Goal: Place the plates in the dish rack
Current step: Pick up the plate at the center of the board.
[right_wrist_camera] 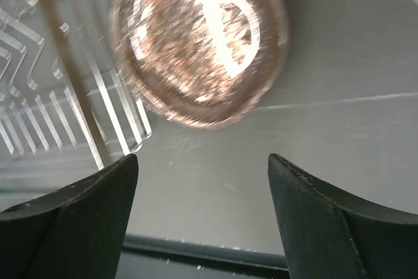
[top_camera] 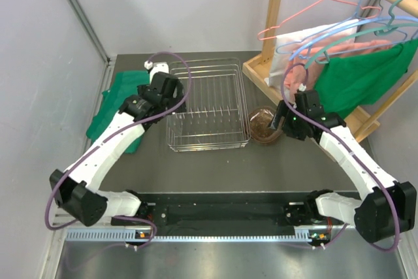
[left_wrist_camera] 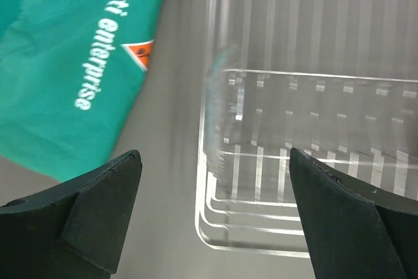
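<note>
Only wrist views show both spread wide: left gripper (left_wrist_camera: 214, 155) at dish rack (left_wrist_camera: 313, 96), right gripper (right_wrist_camera: 202, 158) above plates (right_wrist_camera: 199, 44).

One dish rack (top_camera: 208, 106), one stack of brown plates (top_camera: 263, 127), one flat green cloth (top_camera: 112, 95), one wooden clothes stand (top_camera: 277, 11).

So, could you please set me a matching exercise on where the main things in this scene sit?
Things:
1. brown-tinted round glass plates
2. silver wire dish rack
3. green cloth with white lettering
4. wooden clothes rail with plastic hangers

Places:
A. far right corner of the scene
B. middle of the grey table
C. flat on the table, left of the rack
D. on the table, just right of the rack

Pairs: 1-D, 2-B, 3-C, 4-A
</note>
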Robot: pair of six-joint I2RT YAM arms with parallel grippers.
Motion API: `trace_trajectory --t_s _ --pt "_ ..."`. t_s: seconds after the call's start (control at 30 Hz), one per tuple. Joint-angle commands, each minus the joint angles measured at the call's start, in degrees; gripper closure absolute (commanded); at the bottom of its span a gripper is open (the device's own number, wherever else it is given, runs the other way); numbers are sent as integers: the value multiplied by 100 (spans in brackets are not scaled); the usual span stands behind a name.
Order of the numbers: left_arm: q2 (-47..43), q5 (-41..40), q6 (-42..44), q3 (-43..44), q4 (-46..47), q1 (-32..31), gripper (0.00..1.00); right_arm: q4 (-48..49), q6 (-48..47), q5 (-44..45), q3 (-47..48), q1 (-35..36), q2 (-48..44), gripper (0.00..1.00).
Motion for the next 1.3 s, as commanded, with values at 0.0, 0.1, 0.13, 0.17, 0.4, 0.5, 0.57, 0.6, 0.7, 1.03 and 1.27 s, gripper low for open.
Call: trace_trajectory --t_s 0.0,0.1,0.13,0.17,0.4,0.5,0.57,0.6,0.7,1.03,1.27 --pt "-429 907 5 72 486 156 1 -17 -6 693 -124 -240 -184 23" --pt "-499 1417 -13 -25 670 165 1 167 -173 834 -213 -311 -44 31" --pt "-508 1610 -4 -86 714 174 1 220 -226 834 -213 -311 9 33" --pt "-508 1673 -13 -104 750 174 1 264 -287 860 -213 -311 53 37" --pt "-561 2033 -197 -428 899 183 1 914 -534 861 -309 -311 440 48" --pt "-631 2121 -259 -534 987 192 1 1143 -534 781 -319 -319 712 53" --pt "-657 2148 -294 -561 996 192 1 1204 -543 825 -301 -311 914 56" --pt "-666 2148 -294 -579 987 183 1 1239 -543 851 -292 -319 967 57" --pt "-675 2148 -294 -605 996 183 1 1319 -552 966 -301 -311 1056 60" --pt "-605 2227 -329 -658 1031 183 1 1337 -648 1194 -336 -311 1319 66" --pt "-578 2253 -347 -693 1057 183 1 1293 -692 1256 -327 -310 1337 83"
